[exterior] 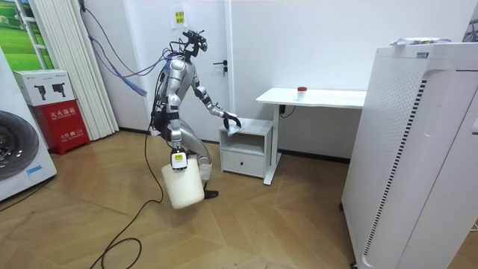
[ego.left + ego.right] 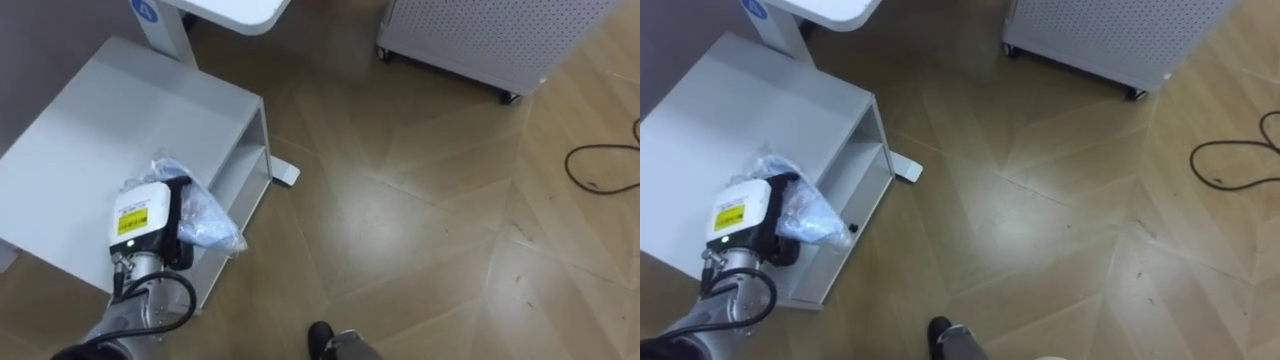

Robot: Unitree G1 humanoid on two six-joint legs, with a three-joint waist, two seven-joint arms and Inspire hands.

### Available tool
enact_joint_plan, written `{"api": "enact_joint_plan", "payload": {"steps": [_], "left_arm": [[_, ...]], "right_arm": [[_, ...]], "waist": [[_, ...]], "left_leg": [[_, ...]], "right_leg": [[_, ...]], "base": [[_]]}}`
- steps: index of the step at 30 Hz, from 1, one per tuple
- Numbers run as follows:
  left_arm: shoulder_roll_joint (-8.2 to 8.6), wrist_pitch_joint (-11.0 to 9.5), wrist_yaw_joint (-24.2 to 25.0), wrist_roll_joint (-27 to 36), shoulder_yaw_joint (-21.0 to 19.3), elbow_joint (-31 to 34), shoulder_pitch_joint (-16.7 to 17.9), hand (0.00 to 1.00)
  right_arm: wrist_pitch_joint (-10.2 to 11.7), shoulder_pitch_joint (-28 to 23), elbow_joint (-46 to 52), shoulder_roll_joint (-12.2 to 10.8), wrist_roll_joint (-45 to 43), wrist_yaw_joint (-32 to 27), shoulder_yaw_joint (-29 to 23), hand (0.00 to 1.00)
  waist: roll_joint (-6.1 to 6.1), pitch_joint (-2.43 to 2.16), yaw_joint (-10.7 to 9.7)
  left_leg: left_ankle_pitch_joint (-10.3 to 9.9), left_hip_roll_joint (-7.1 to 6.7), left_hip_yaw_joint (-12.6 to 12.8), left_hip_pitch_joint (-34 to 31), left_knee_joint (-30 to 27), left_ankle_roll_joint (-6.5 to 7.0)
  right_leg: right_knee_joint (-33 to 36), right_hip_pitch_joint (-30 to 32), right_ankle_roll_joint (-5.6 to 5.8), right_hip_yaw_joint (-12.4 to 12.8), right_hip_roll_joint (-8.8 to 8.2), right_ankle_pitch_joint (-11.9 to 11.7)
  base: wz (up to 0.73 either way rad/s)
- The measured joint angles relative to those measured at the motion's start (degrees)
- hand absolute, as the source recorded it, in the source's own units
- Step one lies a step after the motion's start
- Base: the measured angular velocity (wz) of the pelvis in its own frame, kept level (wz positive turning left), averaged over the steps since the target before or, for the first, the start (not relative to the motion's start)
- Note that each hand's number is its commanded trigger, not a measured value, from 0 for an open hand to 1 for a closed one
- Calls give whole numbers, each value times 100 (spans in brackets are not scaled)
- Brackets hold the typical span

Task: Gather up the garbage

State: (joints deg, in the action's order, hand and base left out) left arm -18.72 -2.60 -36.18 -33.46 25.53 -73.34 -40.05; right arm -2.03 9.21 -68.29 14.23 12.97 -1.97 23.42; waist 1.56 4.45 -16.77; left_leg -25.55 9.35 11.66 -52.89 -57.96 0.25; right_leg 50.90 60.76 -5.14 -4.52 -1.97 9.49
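The crumpled plastic bag [image 2: 207,222] is between the closing fingers of the left hand [image 2: 143,215] at the white cabinet's [image 2: 100,130] front edge, and, being slick and only partly gathered, it could be dropped to the floor [image 2: 400,250] when lifted.

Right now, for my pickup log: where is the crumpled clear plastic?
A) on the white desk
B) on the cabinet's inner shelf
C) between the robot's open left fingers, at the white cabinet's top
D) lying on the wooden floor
C: the left hand is closing its fingers round the crumpled plastic over the white cabinet.
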Motion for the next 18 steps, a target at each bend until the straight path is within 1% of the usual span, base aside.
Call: {"api": "enact_joint_plan", "payload": {"steps": [3, 5, 8, 10, 11, 12, 13, 16, 18], "left_arm": [[8, 127, 137, 9, 60, -48, 51, 100], [8, 136, 162, 20, 72, -98, 70, 100], [37, 131, 131, 22, -21, -101, 121, 100], [56, 100, 78, 100, -65, -98, 172, 100], [83, 72, 58, 252, -100, -84, 216, 100], [144, 61, 48, 364, -177, -76, 223, 100], [165, 52, 41, 419, -182, -70, 223, 100], [217, -71, 42, 656, -204, -56, 225, 100], [301, -231, 39, 801, -275, 9, 290, 100]], "right_arm": [[-13, -13, 76, 8, 8, -44, 2, 100], [-10, -25, 90, 14, 16, -59, 10, 100], [18, -59, 91, 14, 21, -106, 16, 100], [25, -74, 83, 13, 15, -128, 12, 100], [39, -75, 86, 13, -3, -172, 10, 100], [69, -66, 116, 16, -48, -237, -4, 100], [74, -66, 148, 21, -64, -270, -7, 100], [82, -22, 261, 32, -108, -351, -6, 100], [122, -20, 344, 49, -100, -524, 0, 100]], "waist": [[7, 4, -2], [13, 8, -2], [18, 11, 25], [18, 11, 50], [19, 11, 62], [18, 11, 105], [17, 11, 124], [17, 11, 240], [2, 21, 340]], "left_leg": [[2, -3, 0, 120, 22, -4], [2, 0, -5, 161, 23, -5], [4, -1, 5, 188, 24, -5], [4, 2, 23, 216, 25, -5], [4, 1, 33, 239, 29, -5], [4, -11, 38, 251, 42, -5], [4, -14, 38, 251, 43, -5], [10, -24, 41, 271, 73, -4], [63, -31, 79, 391, 174, -25]], "right_leg": [[-12, -113, -1, 1, 2, 1], [-12, -157, -2, -6, 0, 3], [-12, -177, 1, 5, 0, -2], [-7, -192, 3, 17, 5, -3], [-4, -207, 4, 29, 9, -2], [-5, -213, 19, 38, 5, 7], [-7, -213, 44, 38, 3, 21], [-38, -227, 62, 46, 8, 17], [-104, -329, 55, 63, 9, 1]], "base": [[0], [0], [0], [-2], [-3], [0], [0], [0], [0]]}}
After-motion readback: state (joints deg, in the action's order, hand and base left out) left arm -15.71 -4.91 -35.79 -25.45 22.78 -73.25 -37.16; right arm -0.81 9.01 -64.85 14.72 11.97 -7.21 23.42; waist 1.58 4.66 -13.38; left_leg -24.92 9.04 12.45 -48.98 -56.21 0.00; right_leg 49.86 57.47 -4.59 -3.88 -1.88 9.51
